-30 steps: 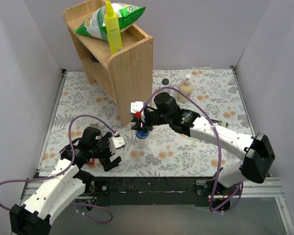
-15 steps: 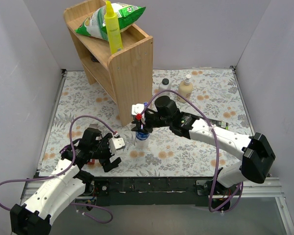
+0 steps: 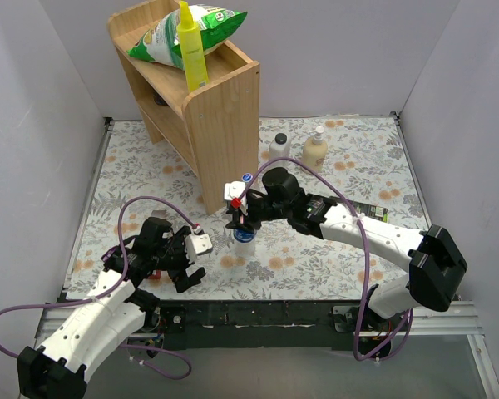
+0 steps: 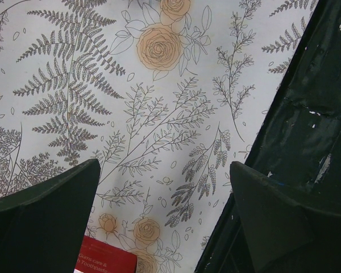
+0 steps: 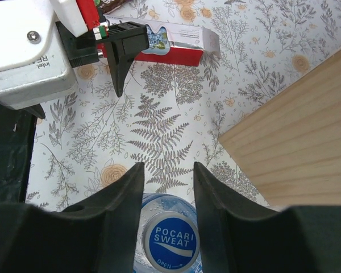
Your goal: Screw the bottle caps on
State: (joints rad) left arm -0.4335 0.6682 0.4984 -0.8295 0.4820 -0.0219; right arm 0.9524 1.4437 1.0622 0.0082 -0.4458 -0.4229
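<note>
Glossy blue plastic cap [image 5: 171, 242], seemingly smooth

Light is bright, even and diffuse, seemingly from overhead. In the top view the shelf [image 3: 191, 100] and arms throw only soft, faint shadows on the counter [image 3: 349, 249], with no harsh glare. Both wrist views are sharp on the floral print, while the near dark jaws blur slightly. The cap [image 5: 171, 245] reads crisply.

"POCARI SWEAT" stands in white on the blue bottle cap [image 5: 171, 243]. The left arm's white wrist camera housing [image 5: 23, 54] shows "intel" — partly cut off. The red box's [image 4: 106, 263] print reads in part "Gums care &" and "Toothpaste".
</note>
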